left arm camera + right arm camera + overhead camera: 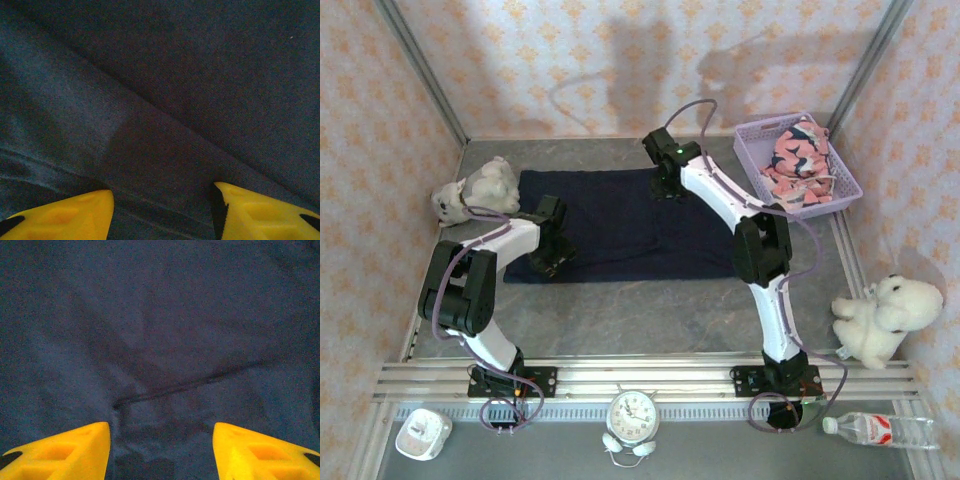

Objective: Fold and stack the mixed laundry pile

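Navy garment lies spread beneath parted left hand and right hand.

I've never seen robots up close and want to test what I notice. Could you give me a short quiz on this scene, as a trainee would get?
1. Fill the gap: the left pincer and the right pincer both stand ___ over the navy garment.
2. True or false: the navy garment is crumpled in a heap.
3. Where is the pink printed garment? A in the lavender basket; B on the navy garment; C in the left pincer.
Key: 1 open; 2 false, it lies spread out; 3 A.
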Controlling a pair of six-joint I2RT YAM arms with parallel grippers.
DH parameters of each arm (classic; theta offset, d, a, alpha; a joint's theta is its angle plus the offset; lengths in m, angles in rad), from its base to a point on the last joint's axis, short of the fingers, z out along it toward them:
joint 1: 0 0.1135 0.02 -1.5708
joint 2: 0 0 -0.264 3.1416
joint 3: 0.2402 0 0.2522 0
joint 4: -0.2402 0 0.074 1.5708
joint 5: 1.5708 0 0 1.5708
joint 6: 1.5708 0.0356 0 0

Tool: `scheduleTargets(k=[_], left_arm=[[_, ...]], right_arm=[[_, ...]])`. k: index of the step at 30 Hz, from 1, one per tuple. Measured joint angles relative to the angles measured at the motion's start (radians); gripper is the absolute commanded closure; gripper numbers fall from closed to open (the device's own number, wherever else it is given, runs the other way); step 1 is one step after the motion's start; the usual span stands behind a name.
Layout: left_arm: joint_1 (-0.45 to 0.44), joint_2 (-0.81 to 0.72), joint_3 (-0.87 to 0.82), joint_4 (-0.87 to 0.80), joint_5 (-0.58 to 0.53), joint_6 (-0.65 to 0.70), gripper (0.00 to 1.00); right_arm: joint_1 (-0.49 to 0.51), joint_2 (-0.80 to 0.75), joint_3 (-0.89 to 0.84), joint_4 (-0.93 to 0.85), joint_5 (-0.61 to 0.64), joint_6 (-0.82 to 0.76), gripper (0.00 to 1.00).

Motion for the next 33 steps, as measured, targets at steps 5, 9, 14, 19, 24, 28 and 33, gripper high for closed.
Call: scheduleTargets(k=[5, 9, 14, 19, 24, 28, 33], left_arm=[[-0.006, -0.013, -0.003, -0.013, 0.000, 0.001, 0.44], [-0.019, -0.024, 0.003, -0.058, -0.002, 0.022, 0.39], [-0.024, -0.025, 0.045, -0.093, -0.026, 0.057, 0.37], [-0.030, 0.014, 0.051, -0.091, -0.028, 0.069, 0.40], [-0.057, 0.020, 0.016, -0.066, -0.035, 0.068, 0.40], [-0.102, -0.026, -0.032, -0.045, -0.022, 0.048, 0.40], [-0.159, -0.113, -0.075, -0.091, 0.023, 0.013, 0.31]], right_arm=[[-0.015, -0.159, -0.286, 0.013, 0.003, 0.010, 0.46], [-0.051, -0.314, -0.517, 0.024, -0.021, 0.056, 0.46], [-0.065, -0.353, -0.661, 0.069, -0.060, 0.158, 0.46], [-0.098, -0.309, -0.743, 0.121, -0.091, 0.259, 0.46], [-0.144, -0.303, -0.782, 0.139, -0.127, 0.298, 0.46], [-0.179, -0.332, -0.823, 0.142, -0.145, 0.298, 0.46], [-0.253, -0.396, -0.897, 0.116, -0.143, 0.291, 0.45]])
